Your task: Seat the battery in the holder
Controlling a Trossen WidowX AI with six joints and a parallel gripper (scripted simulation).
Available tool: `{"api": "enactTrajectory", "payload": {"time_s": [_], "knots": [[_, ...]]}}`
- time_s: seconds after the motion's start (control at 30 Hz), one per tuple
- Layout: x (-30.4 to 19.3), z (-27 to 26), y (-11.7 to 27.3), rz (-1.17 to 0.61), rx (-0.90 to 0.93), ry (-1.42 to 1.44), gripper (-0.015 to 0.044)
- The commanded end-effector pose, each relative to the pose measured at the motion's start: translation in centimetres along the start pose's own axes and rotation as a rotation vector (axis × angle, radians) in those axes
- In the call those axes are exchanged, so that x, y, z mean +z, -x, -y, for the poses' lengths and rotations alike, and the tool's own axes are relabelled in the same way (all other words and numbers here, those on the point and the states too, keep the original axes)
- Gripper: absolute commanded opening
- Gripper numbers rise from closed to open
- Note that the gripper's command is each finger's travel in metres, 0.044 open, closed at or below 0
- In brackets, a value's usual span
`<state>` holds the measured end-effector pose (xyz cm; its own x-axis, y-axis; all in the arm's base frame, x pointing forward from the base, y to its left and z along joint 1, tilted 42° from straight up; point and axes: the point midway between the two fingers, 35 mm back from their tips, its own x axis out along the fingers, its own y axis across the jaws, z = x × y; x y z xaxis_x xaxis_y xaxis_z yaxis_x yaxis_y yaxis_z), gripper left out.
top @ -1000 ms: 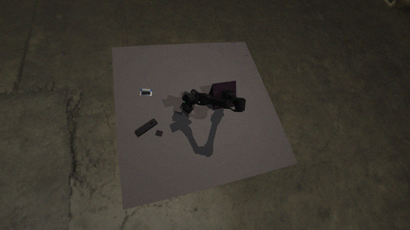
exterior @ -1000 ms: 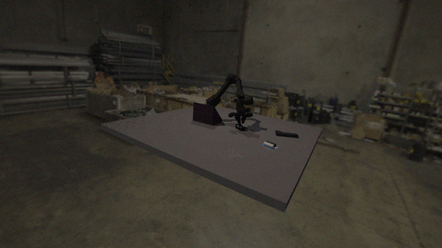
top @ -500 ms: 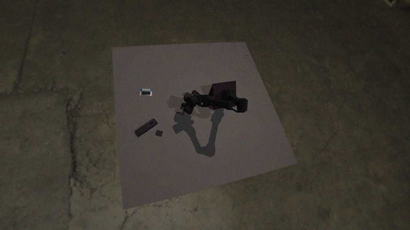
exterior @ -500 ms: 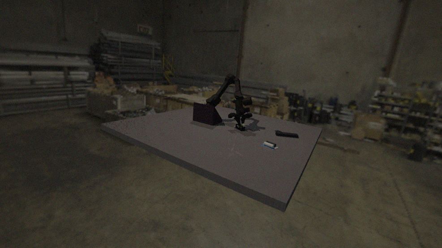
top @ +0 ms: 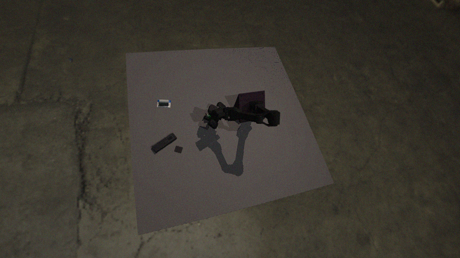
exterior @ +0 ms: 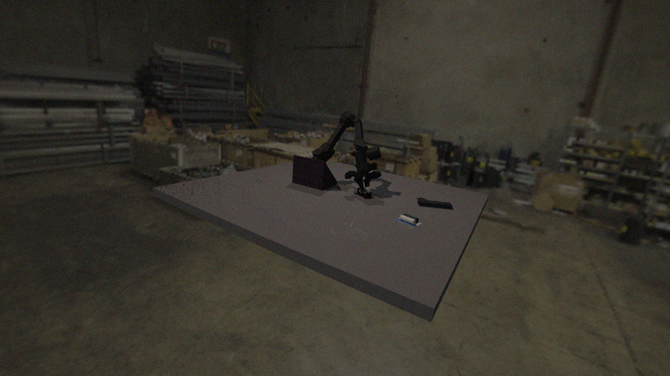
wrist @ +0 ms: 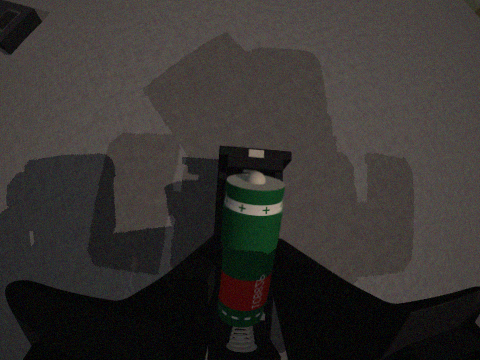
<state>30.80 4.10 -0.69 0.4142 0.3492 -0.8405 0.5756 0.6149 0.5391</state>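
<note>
In the wrist view the tool (wrist: 248, 287) is closed on the battery (wrist: 251, 240), with its two dark fingers pressing on the sides of the lower, red part of the cylinder. The battery is green on the upper part and red near the bottom, with a white band of plus signs near the terminal end, and a small white nub on top of this end. It sits above the black holder (wrist: 248, 167), in line with its length: the flat end is just beside the coiled spring (wrist: 243, 339) at the near end of the holder, and the terminal end points to the far end, where a small pale contact is seen on the holder wall. The terminal end looks raised, and I cannot tell if the battery touches the holder floor. From the top view the arm (top: 244, 113) reaches from its dark purple base (top: 251, 97) over the grey desk (top: 181, 186), and the tool is low over the surface. Well apart from it lie a small white and blue object (top: 163, 103), a long dark bar (top: 163, 142) and, just beside the bar, a small dark square (top: 178, 149)
</note>
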Motion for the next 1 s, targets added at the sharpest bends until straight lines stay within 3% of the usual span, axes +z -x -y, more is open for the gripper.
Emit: {"api": "enactTrajectory", "payload": {"time_s": [0.0, 0.97], "knots": [[-0.66, 0.19, 0.09, -0.008, -0.004, -0.004, 0.0066], [-0.97, 0.31, -0.25, -0.121, -0.032, 0.016, 0.0066]]}}
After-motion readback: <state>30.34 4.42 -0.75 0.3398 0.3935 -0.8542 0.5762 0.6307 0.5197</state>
